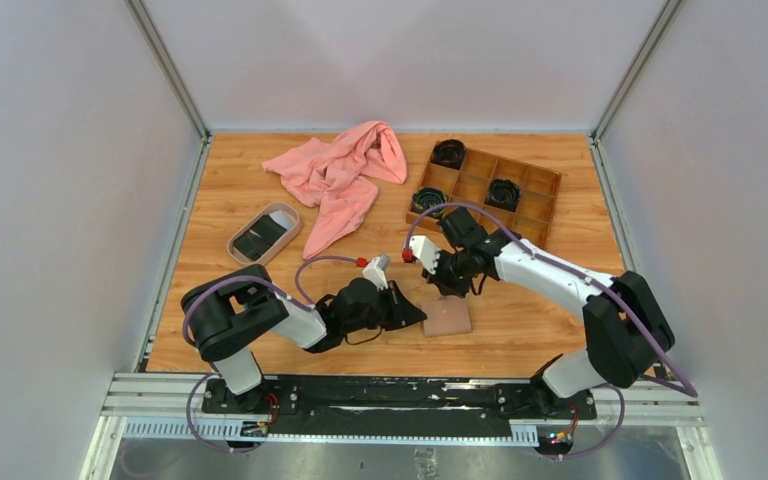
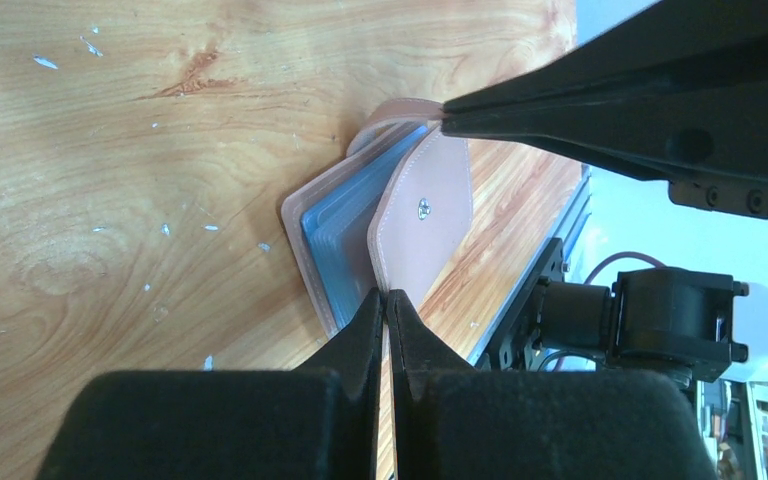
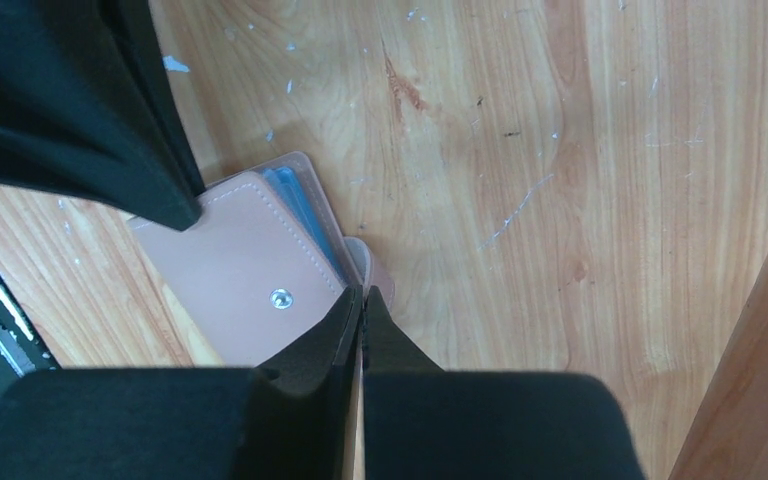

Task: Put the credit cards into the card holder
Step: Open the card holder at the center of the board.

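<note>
The left tool (image 2: pixel 385 296) and right tool (image 3: pixel 362 292), tips near together, are both closed.

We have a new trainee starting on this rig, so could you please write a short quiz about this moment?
1. True or false: the left hand and right hand are both shut at the card holder's edges.
2. Which lies nearest the oval tray: A) pink cloth, B) wooden box, C) card holder?
3. What colour is the card holder's lining?
Key: 1 true; 2 A; 3 blue.
</note>
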You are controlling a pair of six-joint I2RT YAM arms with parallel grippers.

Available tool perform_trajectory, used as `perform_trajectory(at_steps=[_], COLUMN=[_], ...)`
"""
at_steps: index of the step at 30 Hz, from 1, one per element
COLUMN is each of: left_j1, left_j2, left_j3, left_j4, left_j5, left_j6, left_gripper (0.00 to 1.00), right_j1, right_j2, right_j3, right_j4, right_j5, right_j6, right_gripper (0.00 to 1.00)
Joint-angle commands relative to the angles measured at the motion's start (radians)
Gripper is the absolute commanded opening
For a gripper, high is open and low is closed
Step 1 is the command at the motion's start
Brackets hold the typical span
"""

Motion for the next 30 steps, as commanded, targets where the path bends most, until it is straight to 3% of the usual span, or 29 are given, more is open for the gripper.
perform_trajectory(at_steps=[1,6,12,17,21,27,30], left_j1=[-0.011,-0.012,-0.011,-0.012,-0.013,-0.014,-0.015], left_j2=[0.013,0.012,0.014,0.009,0.004,-0.021,-0.052], left_j3=[0.01,0.008,0.011,0.007,0.007,0.003,-0.002], left_j4=[0.028,0.034,0.042,0.048,0.048,0.046,0.022], left_j5=[0.004,0.005,0.008,0.002,-0.001,-0.005,-0.012], left_j6=[0.03,0.034,0.037,0.037,0.045,0.059,0.072], left_gripper=[0.0,0.0,0.0,0.0,0.0,0.01,0.09], right_j1=[-0.01,-0.01,-0.013,-0.053,-0.112,-0.18,-0.186], right_j2=[0.059,0.096,0.091,-0.012,-0.097,-0.215,-0.249], right_j3=[0.043,0.064,0.069,0.054,0.046,0.031,0.033], right_j4=[0.011,0.043,0.055,0.024,-0.059,-0.166,-0.213], right_j5=[0.018,0.05,0.062,-0.068,-0.227,-0.396,-0.45], right_j6=[0.014,0.027,0.042,0.01,-0.072,-0.181,-0.229], right_gripper=[0.0,0.04,0.43,0.64,0.72,0.74,0.74])
